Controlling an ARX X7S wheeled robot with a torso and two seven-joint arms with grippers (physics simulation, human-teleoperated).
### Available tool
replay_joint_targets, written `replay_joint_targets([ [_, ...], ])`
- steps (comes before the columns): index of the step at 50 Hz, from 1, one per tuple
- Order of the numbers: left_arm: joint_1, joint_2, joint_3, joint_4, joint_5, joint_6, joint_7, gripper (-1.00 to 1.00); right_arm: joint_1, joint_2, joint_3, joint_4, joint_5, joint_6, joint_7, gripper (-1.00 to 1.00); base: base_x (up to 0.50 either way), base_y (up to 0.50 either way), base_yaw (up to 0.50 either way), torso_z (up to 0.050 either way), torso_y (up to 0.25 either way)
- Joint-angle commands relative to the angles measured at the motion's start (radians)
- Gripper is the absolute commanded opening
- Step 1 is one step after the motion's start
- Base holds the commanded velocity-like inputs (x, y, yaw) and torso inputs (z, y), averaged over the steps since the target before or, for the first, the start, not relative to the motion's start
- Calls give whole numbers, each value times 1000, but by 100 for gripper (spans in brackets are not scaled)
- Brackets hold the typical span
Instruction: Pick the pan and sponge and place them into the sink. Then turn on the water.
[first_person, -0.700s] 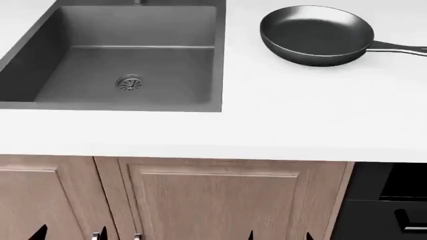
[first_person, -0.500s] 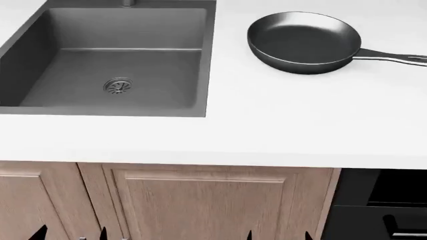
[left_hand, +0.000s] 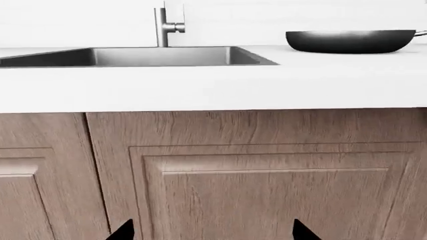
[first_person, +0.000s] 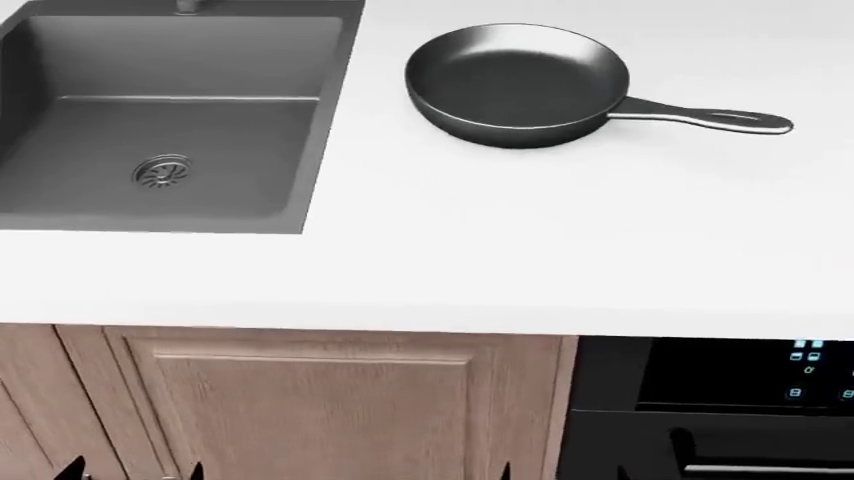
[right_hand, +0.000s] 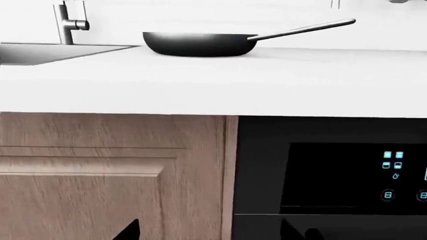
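- Pan (first_person: 518, 85) sits upright on the white countertop (first_person: 534, 250), up and well beyond both sets of fingertips, its long handle (first_person: 701, 117) pointing away from the sink.
- Sink (first_person: 160, 120) is set into the countertop beside the pan, apart from it, round drain (first_person: 162, 171) in the basin floor; it lies above and ahead of the left fingers.
- Faucet (left_hand: 163, 25) stands upright at the sink's far edge in the left wrist view.
- Left gripper (left_hand: 211, 235): only two dark fingertips (left_hand: 123, 232) show, spread wide apart and holding nothing, facing a wooden cabinet door (left_hand: 267, 175) below the counter edge.
- Right gripper (right_hand: 213, 232): tips likewise parted, empty; one fingertip (right_hand: 128, 231) before the wood panel, the other before a black oven (right_hand: 333, 175) with small lit icons.
- Sponge: not visible in any view.
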Motion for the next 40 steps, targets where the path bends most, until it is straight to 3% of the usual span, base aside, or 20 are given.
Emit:
replay_joint_targets([
  [1, -5, -8, 21, -1, -5, -5, -23, 100, -5, 18, -16, -7, 2, -4, 31, 100, 301, -434, 0, 0, 0],
  [18, -15, -15, 59, 8, 2, -22, -65, 100, -3, 35, -38, -5, 26, -14, 49, 100, 164, -331, 0, 0, 0],
  [40, -19, -35, 72, 7, -32, -22, -85, 100, 4, 53, -59, 6, 60, -25, 65, 100, 0, -6, 0, 0, 0],
])
